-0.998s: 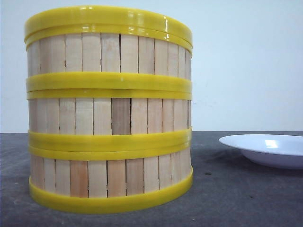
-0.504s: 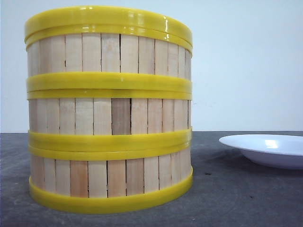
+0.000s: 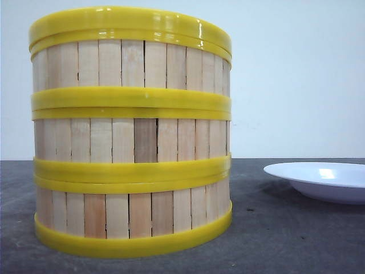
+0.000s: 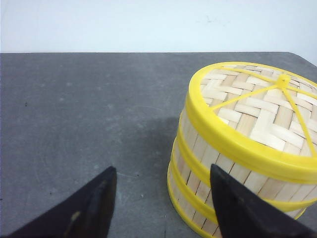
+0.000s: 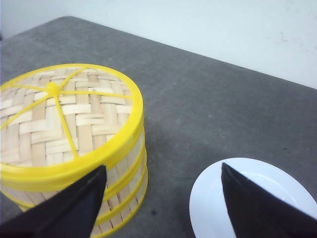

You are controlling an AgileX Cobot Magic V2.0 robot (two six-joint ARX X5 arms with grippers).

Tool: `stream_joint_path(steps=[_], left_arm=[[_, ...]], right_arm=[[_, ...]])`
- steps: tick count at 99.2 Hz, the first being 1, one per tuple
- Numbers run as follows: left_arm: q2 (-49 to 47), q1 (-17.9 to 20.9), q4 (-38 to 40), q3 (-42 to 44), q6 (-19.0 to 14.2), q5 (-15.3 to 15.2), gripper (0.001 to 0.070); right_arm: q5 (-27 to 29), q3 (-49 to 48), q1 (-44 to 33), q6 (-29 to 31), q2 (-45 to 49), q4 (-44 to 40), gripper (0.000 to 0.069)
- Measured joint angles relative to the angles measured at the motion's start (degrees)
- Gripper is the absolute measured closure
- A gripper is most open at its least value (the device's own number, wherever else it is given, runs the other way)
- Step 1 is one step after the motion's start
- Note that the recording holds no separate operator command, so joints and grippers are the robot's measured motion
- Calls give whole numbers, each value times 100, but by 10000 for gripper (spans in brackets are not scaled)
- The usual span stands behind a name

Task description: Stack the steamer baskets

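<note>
A: Comparing with a second ago, front view: nothing differs. Steamer baskets stand as one three-high stack on the grey table, same spot; white plate off to the robot's right, well apart from the stack.

B: Lid?

A: Woven lid caps the top basket, yellow knob at centre.

B: Left gripper?

A: Jaws spread wide, holding nothing. Stack sits just beside one finger, not between the two. Camera looks down over the lid's rim.

B: Right gripper?

A: Also spread, empty. Stack beside one finger, plate under the other. Neither touches that I can see.
</note>
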Motion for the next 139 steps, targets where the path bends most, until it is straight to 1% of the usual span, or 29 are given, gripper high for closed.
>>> stream_joint_path(steps=[3,6,9,13,17,22,27,44,119,124,139], left_arm=[[0,0,0,0,11,0,368],[0,-2,0,0,20,0,399],[0,-2,0,0,28,0,458],[0,0,0,0,31,0,562],[0,-2,0,0,33,0,624],[0,-2,0,0,35,0,660],[0,-2,0,0,35,0,676],[0,0,-2,0,37,0,681],[0,-2,0,0,46,0,681],[0,-2,0,0,87,-4,681],[0,0,0,0,372,-35,681]], right_arm=[[0,0,-2,13,0,0,262],[0,0,-2,26,2,2,310],[0,0,0,37,2,2,386],[0,0,0,35,11,0,506],[0,0,-2,33,13,2,588],[0,0,0,35,22,20,637],[0,0,0,35,22,39,661],[0,0,0,111,20,42,680],[0,0,0,127,22,42,681],[0,0,0,127,22,42,681],[0,0,0,127,22,42,681]])
